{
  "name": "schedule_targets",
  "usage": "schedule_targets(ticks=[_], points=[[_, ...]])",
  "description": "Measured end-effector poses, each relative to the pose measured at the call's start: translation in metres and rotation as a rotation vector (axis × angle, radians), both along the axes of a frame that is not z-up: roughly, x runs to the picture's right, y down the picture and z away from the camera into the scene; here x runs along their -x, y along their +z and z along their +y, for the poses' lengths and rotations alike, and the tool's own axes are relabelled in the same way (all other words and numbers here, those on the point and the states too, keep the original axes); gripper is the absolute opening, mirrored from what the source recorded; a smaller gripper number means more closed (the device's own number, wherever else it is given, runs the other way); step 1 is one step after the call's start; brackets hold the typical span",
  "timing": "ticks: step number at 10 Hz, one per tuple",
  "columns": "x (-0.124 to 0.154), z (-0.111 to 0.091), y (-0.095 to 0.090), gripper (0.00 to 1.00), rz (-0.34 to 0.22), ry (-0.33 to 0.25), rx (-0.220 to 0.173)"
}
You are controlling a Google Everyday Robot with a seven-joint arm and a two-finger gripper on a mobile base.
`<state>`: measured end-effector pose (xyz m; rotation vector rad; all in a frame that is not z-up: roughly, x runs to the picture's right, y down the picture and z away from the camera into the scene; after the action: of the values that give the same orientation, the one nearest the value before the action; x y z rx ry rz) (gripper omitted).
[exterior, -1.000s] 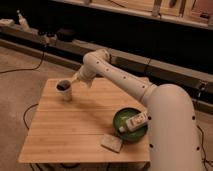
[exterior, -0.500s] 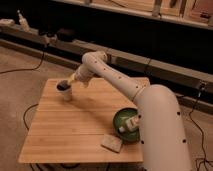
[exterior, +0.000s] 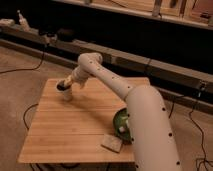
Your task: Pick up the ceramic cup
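The ceramic cup is a small white cup with a dark inside. It stands on the wooden table near its far left corner. My gripper is at the end of the white arm that reaches from lower right, and it sits right over the cup's rim. The gripper hides part of the cup's top.
A green round bowl holding a small item sits at the table's right side, partly hidden by my arm. A flat pale sponge-like block lies near the front edge. A dark shelf with cables runs behind the table.
My arm covers more of the bowl on the right side. The gripper has moved down and left to the cup, which stands in the same place on the table.
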<state>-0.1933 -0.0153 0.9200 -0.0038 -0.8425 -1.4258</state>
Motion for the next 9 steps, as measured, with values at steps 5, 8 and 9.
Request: schedule_targets(ticks=[5, 8, 9], points=[[0.004, 0.009, 0.003, 0.05, 0.039, -0.129, 0.028], [-0.005, -0.01, -0.016, 0.05, 0.035, -0.133, 0.021], [-0.011, -0.022, -0.025, 0.05, 0.035, -0.126, 0.008]])
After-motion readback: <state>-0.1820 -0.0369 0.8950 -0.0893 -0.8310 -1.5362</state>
